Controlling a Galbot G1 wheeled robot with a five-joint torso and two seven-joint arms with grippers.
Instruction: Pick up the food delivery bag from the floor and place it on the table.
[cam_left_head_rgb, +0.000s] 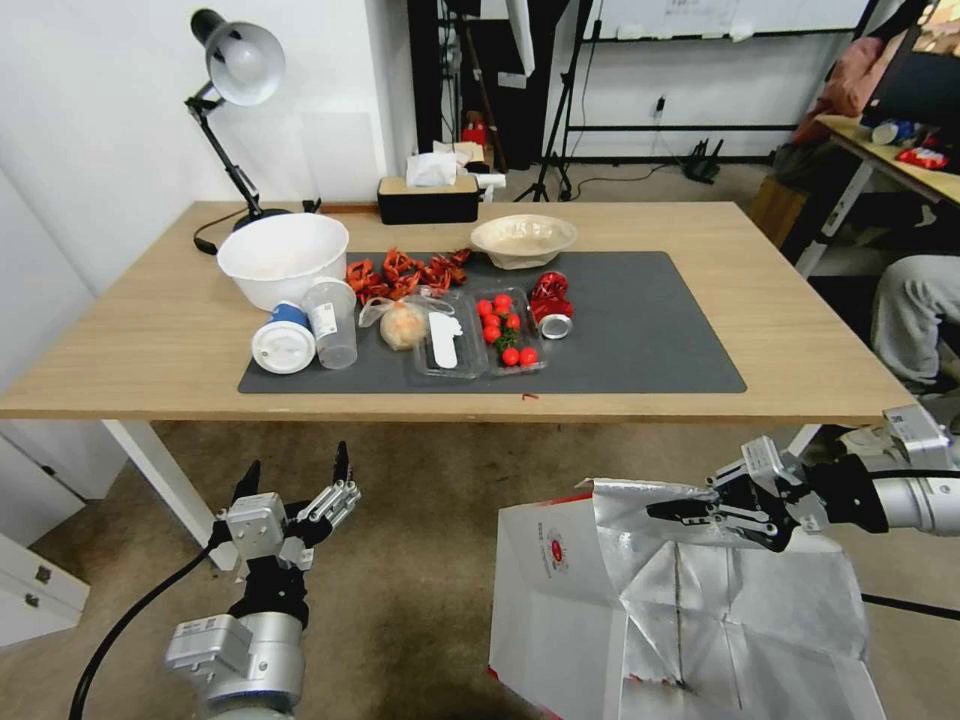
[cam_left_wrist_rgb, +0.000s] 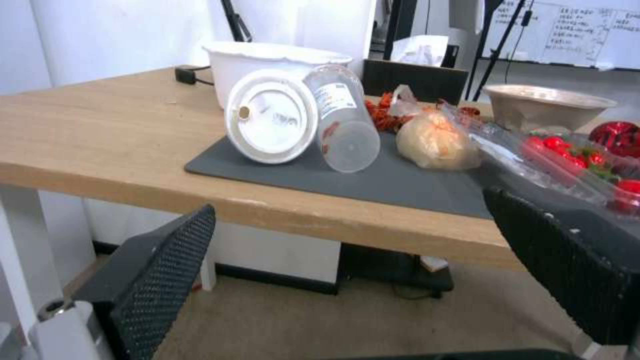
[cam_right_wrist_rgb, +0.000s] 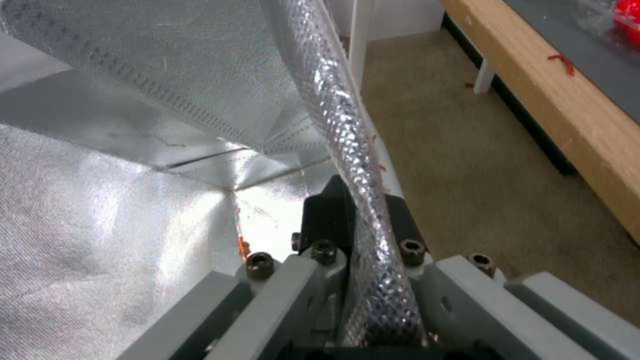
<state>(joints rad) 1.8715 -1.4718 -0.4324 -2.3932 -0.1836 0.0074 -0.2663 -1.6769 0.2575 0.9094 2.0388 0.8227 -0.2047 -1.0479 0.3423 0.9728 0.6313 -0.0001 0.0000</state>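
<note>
Head view: right gripper clamped on food delivery bag foil rim, lift step; left gripper idle, fingers apart. Next probably needed: raise bag clear of table edge.

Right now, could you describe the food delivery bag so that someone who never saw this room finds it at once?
Start at the big light-wood table with the dark grey mat. Above the floor before its front edge, toward the right, hangs the food delivery bag, its rim pinched by the right end effector. It is white and boxy, with a round red logo and crinkly silver foil lining.
</note>
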